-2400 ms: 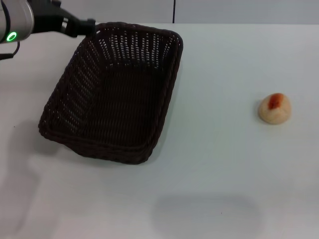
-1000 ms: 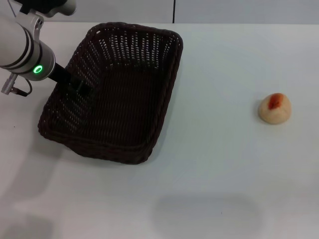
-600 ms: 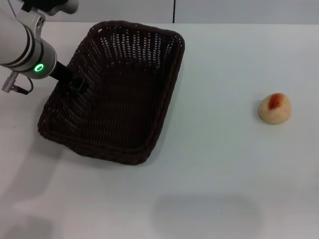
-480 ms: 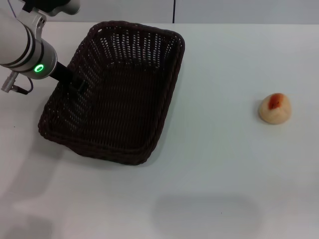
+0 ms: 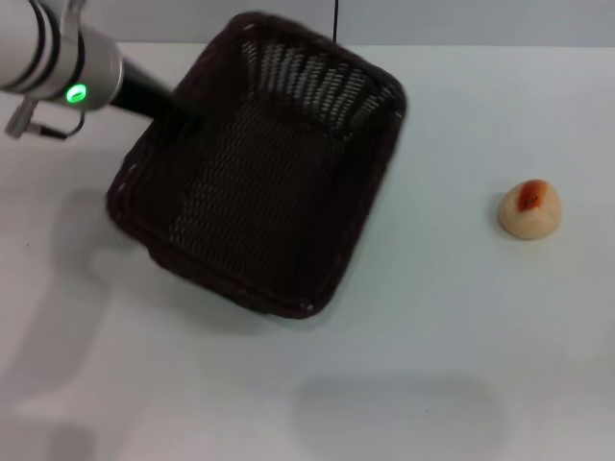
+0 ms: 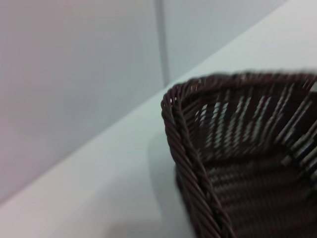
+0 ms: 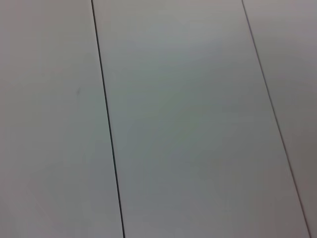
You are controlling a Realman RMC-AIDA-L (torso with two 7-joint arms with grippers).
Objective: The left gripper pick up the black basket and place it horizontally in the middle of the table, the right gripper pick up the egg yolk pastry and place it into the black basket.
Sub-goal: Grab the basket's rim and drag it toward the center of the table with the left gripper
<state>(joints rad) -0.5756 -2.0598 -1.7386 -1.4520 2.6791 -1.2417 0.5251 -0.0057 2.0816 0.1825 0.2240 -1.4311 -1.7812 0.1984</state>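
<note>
Step in hand, basket relocation: left tool [image 5: 171, 104] grasping the rim of the large dark woven wicker basket [image 5: 264, 173], lifted and skewed above the white worktop [image 5: 432, 336], next needing leftward-of-pastry [image 5: 528, 208] centring, levelling and release.

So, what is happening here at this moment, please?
The robot's left arm reaches in from the far left of the table, and the left gripper holds the black basket by its left rim. The basket looks lifted and sits at an angle, not yet horizontal in the middle. It has nothing in it. The egg yolk pastry lies alone on the right side of the table, untouched. The right gripper is not in view; its wrist camera shows only plain pale panels.
</note>
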